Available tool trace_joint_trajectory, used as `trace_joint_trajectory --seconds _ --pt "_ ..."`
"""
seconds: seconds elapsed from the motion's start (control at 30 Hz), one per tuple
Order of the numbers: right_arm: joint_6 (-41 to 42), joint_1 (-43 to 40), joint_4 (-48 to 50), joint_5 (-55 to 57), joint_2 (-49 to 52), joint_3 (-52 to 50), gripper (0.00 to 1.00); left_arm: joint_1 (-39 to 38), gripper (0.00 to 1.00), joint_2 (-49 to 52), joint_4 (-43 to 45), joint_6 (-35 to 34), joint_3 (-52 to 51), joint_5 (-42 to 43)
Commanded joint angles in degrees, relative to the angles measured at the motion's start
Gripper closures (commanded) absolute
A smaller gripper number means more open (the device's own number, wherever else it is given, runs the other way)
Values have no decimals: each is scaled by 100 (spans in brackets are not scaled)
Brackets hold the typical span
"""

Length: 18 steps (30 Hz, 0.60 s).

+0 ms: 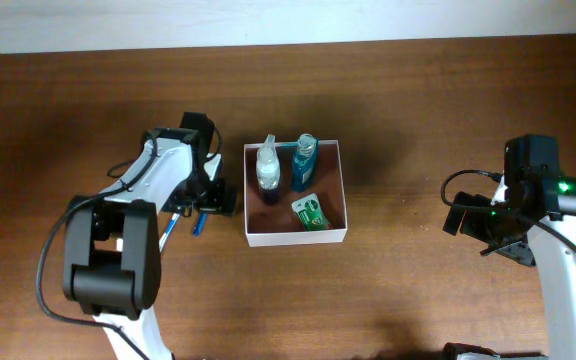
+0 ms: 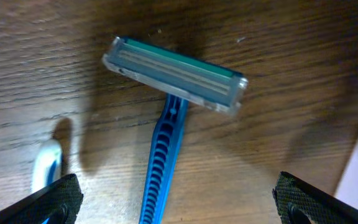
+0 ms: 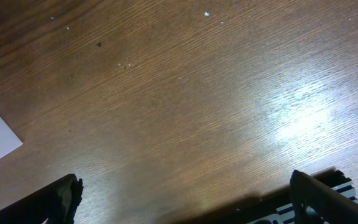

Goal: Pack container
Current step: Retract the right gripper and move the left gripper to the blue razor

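Closest to the left wrist camera lies a razor [image 2: 173, 74], teal head and ribbed blue handle, flat on the table [image 1: 398, 290]. The left gripper [image 2: 179, 202] hangs over it with its jaws spread wide, one fingertip on each side of the handle and neither touching it.

Dark brown wood grain covers the whole table; a pale strip of wall [image 1: 288, 20] runs along the far edge.

One razor shows, with one slim white-and-blue item [image 2: 45, 165] just beside it that is too cropped to name. Two arms are at work.

One container [image 1: 346, 190] sits mid-table, just right of the left gripper, with three things inside: a white-topped spray bottle [image 1: 268, 165], a blue bottle [image 1: 304, 160] beside it, and a green packet [image 1: 310, 212] nearer the front wall.

Well apart to the right, the right gripper [image 3: 185, 199] hovers over bare wood, fingers spread and holding nothing.
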Motion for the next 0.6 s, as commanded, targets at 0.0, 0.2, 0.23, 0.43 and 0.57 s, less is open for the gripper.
trace_joint_trajectory --seconds 0.0,0.2,0.23,0.43,0.57 --pt "0 -44 15 -33 -13 -22 0 -22 2 164 9 -39 15 131" --pt "0 -44 13 -33 -13 -22 0 -22 46 166 -74 -39 15 127" --pt "0 -44 15 -33 -13 -22 0 -22 52 166 -96 -39 15 127" --pt "0 -44 15 -35 -13 -22 0 -22 84 166 -116 -39 15 125" --pt "0 -44 15 -33 -13 -22 0 -22 92 166 -116 -39 15 122"
